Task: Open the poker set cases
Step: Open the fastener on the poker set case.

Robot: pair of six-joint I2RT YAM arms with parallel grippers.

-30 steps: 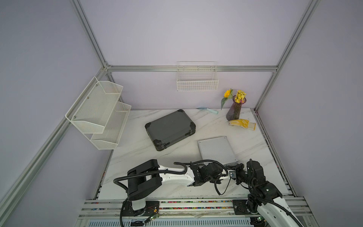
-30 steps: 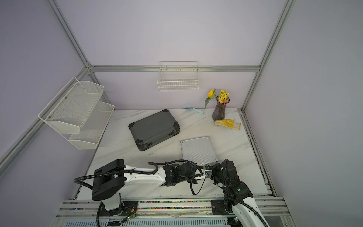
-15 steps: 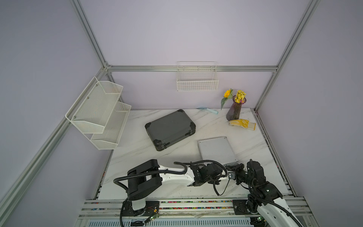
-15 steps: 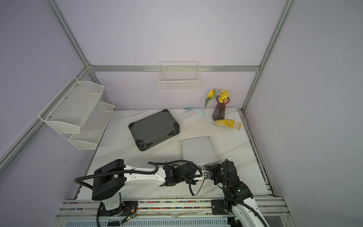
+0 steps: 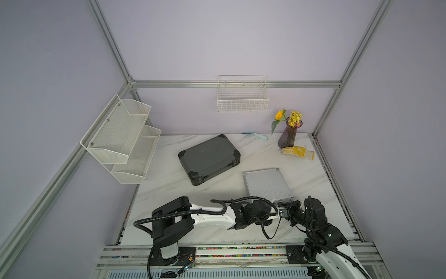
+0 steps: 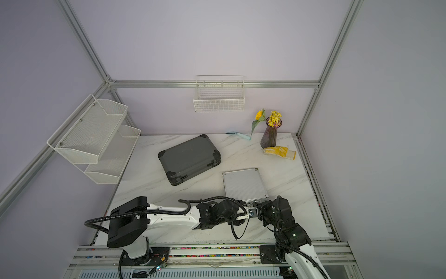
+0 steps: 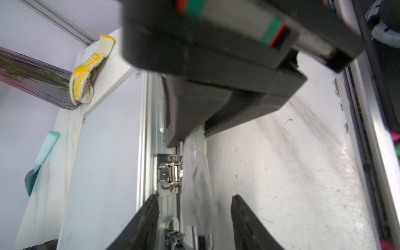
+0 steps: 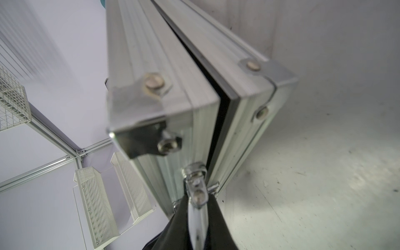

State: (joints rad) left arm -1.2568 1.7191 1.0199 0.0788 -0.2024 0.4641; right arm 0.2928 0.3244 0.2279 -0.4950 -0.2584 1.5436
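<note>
Two poker set cases lie on the marble table [image 5: 169, 186]: the dark grey case [image 5: 208, 159] sits shut toward the back, the smaller silver case [image 5: 266, 184] nearer the front right. At the silver case's near edge the right gripper [image 8: 198, 207] is clamped on the end of the carrying handle, and a thin dark gap shows between lid and base. The left gripper [image 7: 194, 214], fingers spread and holding nothing, straddles that same edge beside a latch [image 7: 170, 175].
</note>
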